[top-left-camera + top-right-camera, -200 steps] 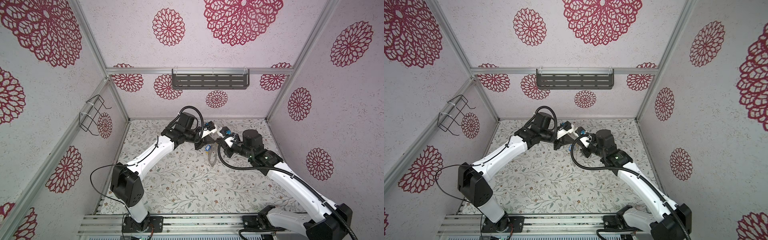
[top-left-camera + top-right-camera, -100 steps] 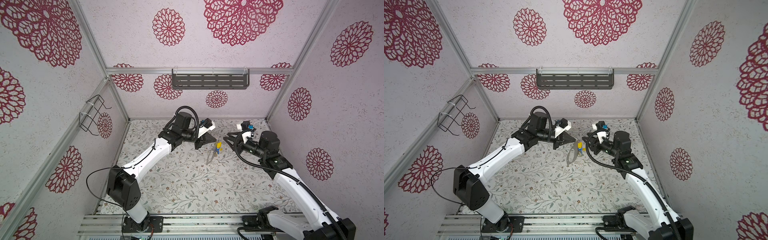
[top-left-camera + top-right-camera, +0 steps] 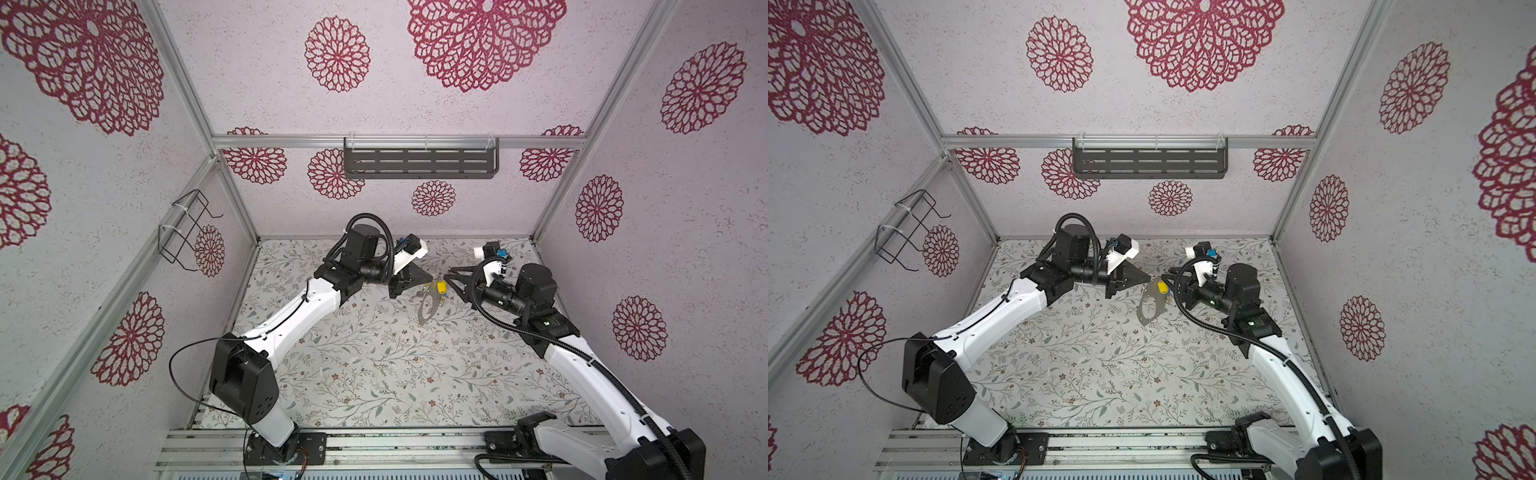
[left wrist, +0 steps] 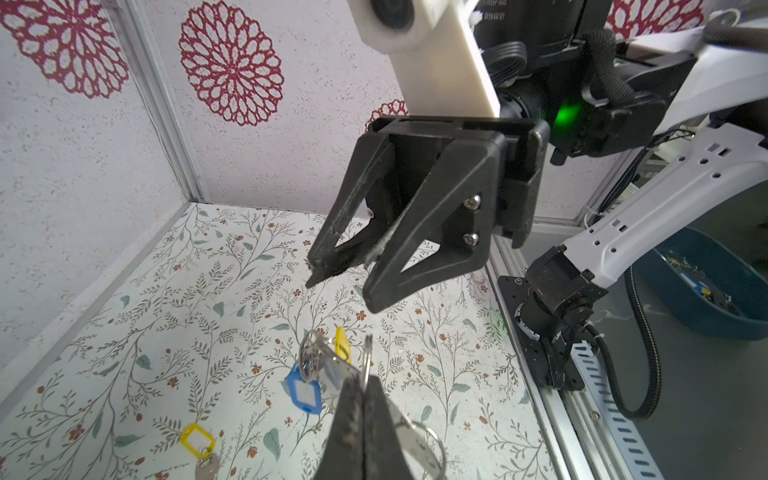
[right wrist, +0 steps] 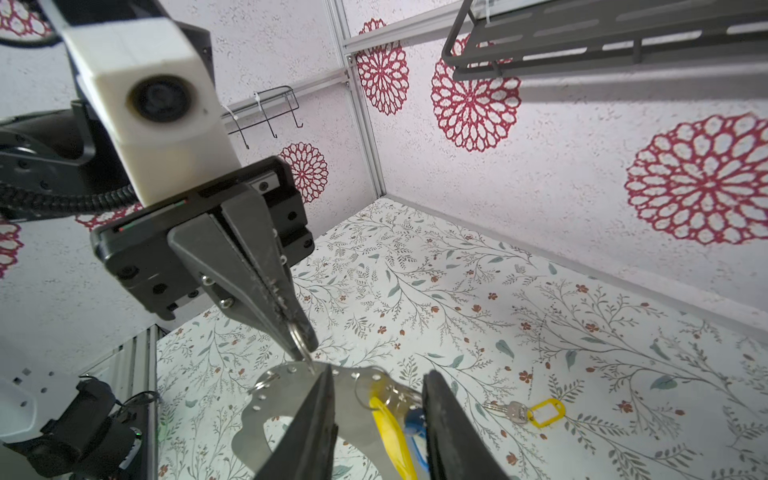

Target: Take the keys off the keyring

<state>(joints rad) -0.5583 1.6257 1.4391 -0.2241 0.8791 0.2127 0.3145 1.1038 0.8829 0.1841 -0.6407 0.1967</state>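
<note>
The keyring [image 3: 428,308] [image 3: 1148,311], a flat grey metal plate with holes along its rim, hangs above the floor at the back. My left gripper [image 4: 361,380] [image 3: 430,277] is shut on a small wire ring at its rim [image 5: 301,338]. A yellow key tag [image 5: 388,424] [image 3: 440,286] and a blue key tag [image 4: 305,395] hang from the plate. My right gripper [image 5: 378,386] [image 3: 1167,277] is open, with its fingers [image 5: 316,419] on either side of the two hanging tags and touching neither.
A loose metal key with a yellow tag [image 5: 540,411] [image 4: 198,439] lies on the floral floor beside the grippers. A dark slotted shelf [image 3: 419,163] hangs on the back wall and a wire rack [image 3: 187,228] on the left wall. A blue bin [image 4: 706,291] stands outside the cell.
My right gripper drew back to the right and away from the keyring, then came in again with its jaws open around the hanging tags. The left gripper kept hold of the keyring.
</note>
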